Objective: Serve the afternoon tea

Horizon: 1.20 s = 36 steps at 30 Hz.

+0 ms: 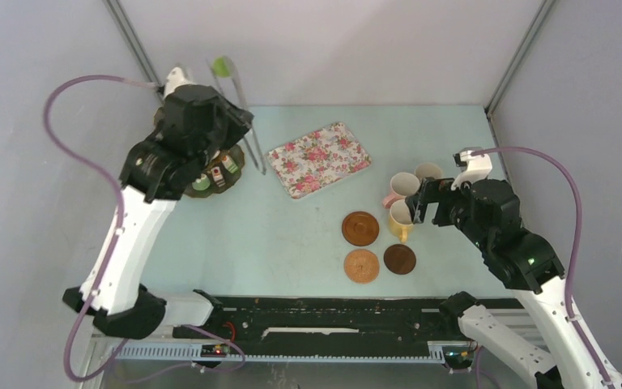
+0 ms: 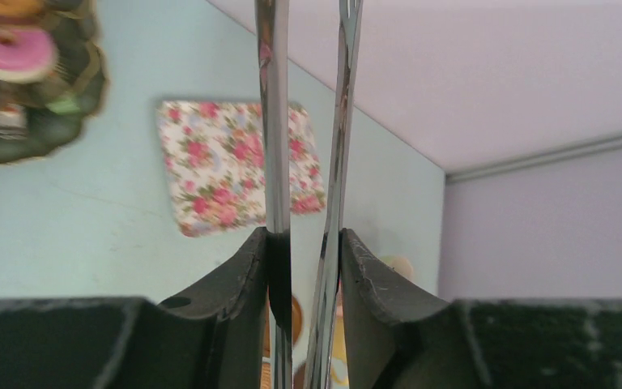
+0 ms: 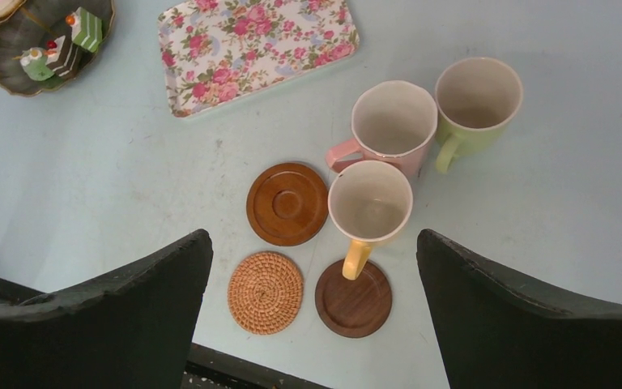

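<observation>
My left gripper (image 1: 241,128) (image 2: 304,239) is shut on the long metal tongs (image 1: 251,142) (image 2: 274,121) and holds them above the dark scalloped stand (image 1: 220,175) (image 2: 16,138). A small green cake (image 1: 223,66) sits between the tongs' far tips. Small cakes (image 1: 202,183) (image 3: 87,28) rest on the stand's lower tier, and a pink doughnut (image 2: 24,50) on an upper tier. My right gripper (image 1: 417,209) (image 3: 314,239) is open and empty, above the yellow mug (image 1: 401,217) (image 3: 370,201). The pink mug (image 1: 403,186) (image 3: 394,120) and green mug (image 1: 429,172) (image 3: 478,93) stand behind it.
Three round coasters lie in front of the mugs: brown wood (image 1: 360,228) (image 3: 287,203), woven (image 1: 362,265) (image 3: 265,292), dark wood (image 1: 399,259) (image 3: 353,298). The yellow mug's handle overhangs the dark one. The flowered tray (image 1: 320,159) (image 3: 255,44) lies mid-table.
</observation>
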### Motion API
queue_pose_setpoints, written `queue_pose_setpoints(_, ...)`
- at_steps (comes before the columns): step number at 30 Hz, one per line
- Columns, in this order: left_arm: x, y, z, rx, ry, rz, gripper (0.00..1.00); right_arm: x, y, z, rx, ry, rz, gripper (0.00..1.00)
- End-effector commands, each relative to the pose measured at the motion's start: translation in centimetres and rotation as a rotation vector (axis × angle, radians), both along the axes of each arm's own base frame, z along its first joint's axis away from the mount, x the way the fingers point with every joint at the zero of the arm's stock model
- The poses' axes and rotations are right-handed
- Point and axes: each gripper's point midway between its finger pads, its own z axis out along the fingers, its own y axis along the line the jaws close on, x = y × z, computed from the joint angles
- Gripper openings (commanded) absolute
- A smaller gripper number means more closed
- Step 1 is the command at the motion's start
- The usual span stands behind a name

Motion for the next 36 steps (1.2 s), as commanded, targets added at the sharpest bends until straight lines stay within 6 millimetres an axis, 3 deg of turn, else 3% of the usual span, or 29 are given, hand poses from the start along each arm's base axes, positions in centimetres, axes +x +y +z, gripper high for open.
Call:
queue_pose_setpoints(1,-3.0,6.2,1.6,0.166,-0.068,0.156,0.36,0.4,0.8,0.6,-0.002,-0.030,0.024,1.00)
queue_pose_setpoints(5,-4.7,9.2,1.1,0.228,-0.041,0.202,0.37,0.3,1.4,0.6,-0.003,-0.032,0.049,1.00)
queue_pose_setpoints(10,-6.9,13.4,-2.8,0.239,0.158,0.340,0.33,0.3,2.0,0.3,-0.002,-0.020,0.067,1.00)
queue_pose_setpoints(14,-7.2,15.3,-4.4,0.206,0.184,0.408,0.34,0.4,2.2,0.2,-0.003,-0.013,0.073,1.00)
queue_pose_setpoints(17,-6.5,16.1,-5.4,0.203,0.208,0.405,0.34,0.4,2.4,0.1,-0.001,-0.006,0.079,1.00)
queue_pose_setpoints(24,-3.3,15.6,-7.4,0.212,0.295,0.298,0.33,0.6,2.5,-0.1,-0.007,-0.001,0.079,1.00)
queue_pose_setpoints(33,-1.1,15.9,-7.7,0.233,0.329,0.236,0.31,0.8,2.4,-0.4,-0.023,0.004,0.072,1.00)
queue_pose_setpoints(36,-0.7,17.1,-7.9,0.229,0.345,0.261,0.31,0.9,2.5,-0.2,-0.026,0.003,0.074,1.00)
